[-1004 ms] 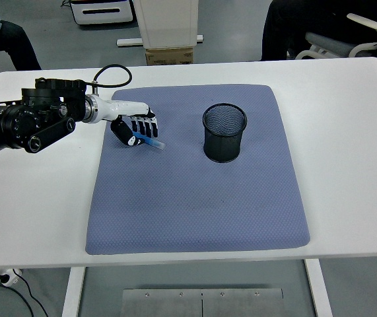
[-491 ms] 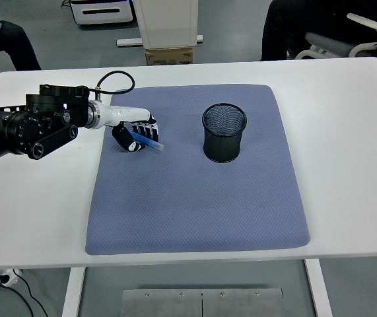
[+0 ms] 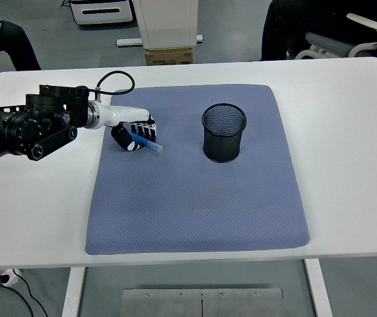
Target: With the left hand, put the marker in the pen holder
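The left hand [image 3: 134,134] had barely shifted, fingers apparently clasping the marker [image 3: 146,142]; pen holder [image 3: 224,132] remained well apart.

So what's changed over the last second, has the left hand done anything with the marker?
The left hand shifted slightly toward the pen holder and tucked a little lower over the blue mat, keeping its grip on the blue marker. Most of that came early; it has barely moved since. The pen holder and mat stayed put.
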You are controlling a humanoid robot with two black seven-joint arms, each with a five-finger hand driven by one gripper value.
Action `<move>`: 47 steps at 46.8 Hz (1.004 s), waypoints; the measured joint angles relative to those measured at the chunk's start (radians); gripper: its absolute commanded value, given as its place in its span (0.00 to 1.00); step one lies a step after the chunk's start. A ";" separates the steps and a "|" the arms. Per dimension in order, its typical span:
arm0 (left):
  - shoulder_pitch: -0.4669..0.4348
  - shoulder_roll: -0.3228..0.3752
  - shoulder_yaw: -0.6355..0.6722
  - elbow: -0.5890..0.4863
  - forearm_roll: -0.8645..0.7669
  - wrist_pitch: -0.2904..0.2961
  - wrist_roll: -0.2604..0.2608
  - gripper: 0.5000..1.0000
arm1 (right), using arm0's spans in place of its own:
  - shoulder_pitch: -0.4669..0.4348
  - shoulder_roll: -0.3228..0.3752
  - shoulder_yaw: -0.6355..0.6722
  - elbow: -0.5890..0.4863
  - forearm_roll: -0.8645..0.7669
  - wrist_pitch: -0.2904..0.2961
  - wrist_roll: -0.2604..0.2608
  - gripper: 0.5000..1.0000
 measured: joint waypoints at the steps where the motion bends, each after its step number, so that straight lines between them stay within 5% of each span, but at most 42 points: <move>1: 0.000 0.000 0.000 0.000 0.000 0.000 0.000 0.00 | 0.000 0.000 0.000 0.000 0.000 0.000 0.000 1.00; 26: 0.001 0.005 0.001 0.000 -0.001 -0.005 -0.001 0.00 | 0.000 0.000 0.000 0.000 0.000 0.000 0.000 1.00; 47: 0.001 0.004 0.000 0.000 -0.005 -0.004 -0.009 0.19 | 0.000 0.000 0.000 0.000 0.000 0.000 0.000 1.00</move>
